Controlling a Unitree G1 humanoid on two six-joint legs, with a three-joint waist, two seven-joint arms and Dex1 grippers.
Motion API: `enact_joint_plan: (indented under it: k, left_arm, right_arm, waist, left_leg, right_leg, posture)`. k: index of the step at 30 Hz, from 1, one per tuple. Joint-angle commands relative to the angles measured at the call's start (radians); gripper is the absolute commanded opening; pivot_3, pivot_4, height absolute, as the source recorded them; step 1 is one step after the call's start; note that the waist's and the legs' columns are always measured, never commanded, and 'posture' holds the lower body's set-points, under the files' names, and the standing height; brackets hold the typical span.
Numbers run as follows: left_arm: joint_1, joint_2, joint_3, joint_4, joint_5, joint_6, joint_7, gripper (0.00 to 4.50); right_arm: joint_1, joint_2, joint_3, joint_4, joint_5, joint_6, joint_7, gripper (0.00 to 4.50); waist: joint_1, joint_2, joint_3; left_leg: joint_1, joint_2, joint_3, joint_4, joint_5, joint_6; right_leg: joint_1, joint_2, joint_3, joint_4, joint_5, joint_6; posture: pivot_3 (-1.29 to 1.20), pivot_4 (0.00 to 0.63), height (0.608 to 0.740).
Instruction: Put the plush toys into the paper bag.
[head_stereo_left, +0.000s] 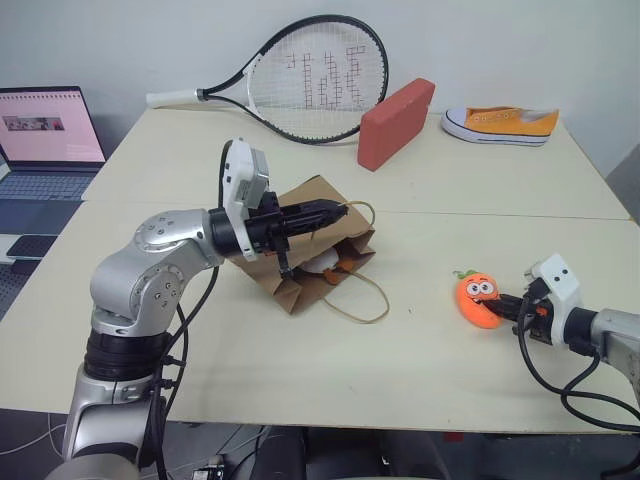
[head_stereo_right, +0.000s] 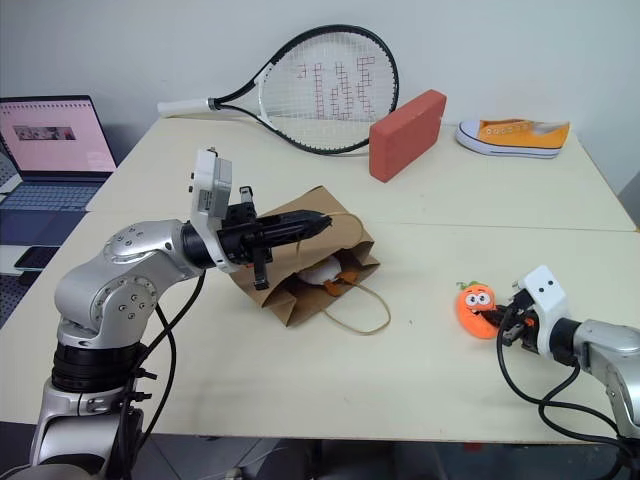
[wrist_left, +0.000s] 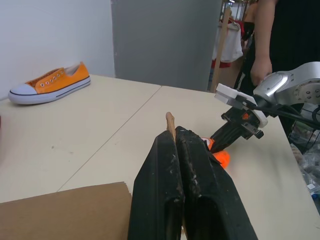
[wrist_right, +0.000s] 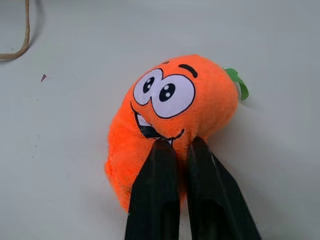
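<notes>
Now, with the right gripper (wrist_right: 176, 150) pinching the carrot (wrist_right: 170, 120), lift it clear toward the paper bag (head_stereo_left: 310, 255) whose handle the left gripper (head_stereo_left: 335, 211) clamps.

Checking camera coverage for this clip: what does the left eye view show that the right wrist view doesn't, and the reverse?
Left eye view: the paper bag, its handle pinched in the shut left gripper, the egg toy inside, plus the racket, brick, sneaker and laptop. Right wrist view: the carrot's face up close. Both: the right gripper shut on the carrot toy.
</notes>
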Motion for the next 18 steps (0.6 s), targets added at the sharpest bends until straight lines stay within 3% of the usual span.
enact_joint_plan:
  k: [1, 10, 18]
  left_arm:
    - [-0.017, 0.011, 0.034, -0.02, -0.015, -0.014, -0.004, 0.0]
    - [-0.062, 0.008, 0.058, -0.005, -0.051, 0.007, 0.003, 0.0]
    - [-0.076, 0.016, 0.069, -0.01, -0.069, 0.027, 0.0, 0.0]
  right_arm:
    - [-0.057, -0.01, 0.016, -0.054, 0.039, -0.028, 0.026, 0.02]
    - [-0.26, 0.091, 0.216, -0.225, 0.164, 0.082, -0.002, 0.02]
    - [-0.424, 0.29, 0.408, -0.145, 0.111, 0.079, -0.114, 0.02]
  waist:
    - [-0.001, 0.0, 0.0]
    - [0.002, 0.0, 0.0]
    - [0.001, 0.0, 0.0]
  left_leg:
    - [0.0, 0.0, 0.0, 0.0, 0.0, 0.0]
    - [-0.001, 0.0, -0.002, 0.0, 0.0, 0.0]
    - [-0.001, 0.0, -0.003, 0.0, 0.0, 0.0]
  right_leg:
    - [0.0, 0.0, 0.0, 0.0, 0.0, 0.0]
    - [-0.001, 0.0, -0.002, 0.0, 0.001, 0.001]
    - [-0.001, 0.0, -0.002, 0.0, 0.001, 0.001]
  posture:
    - [0.0, 0.15, 0.74]
    - [0.0, 0.15, 0.74]
    - [0.0, 0.15, 0.74]
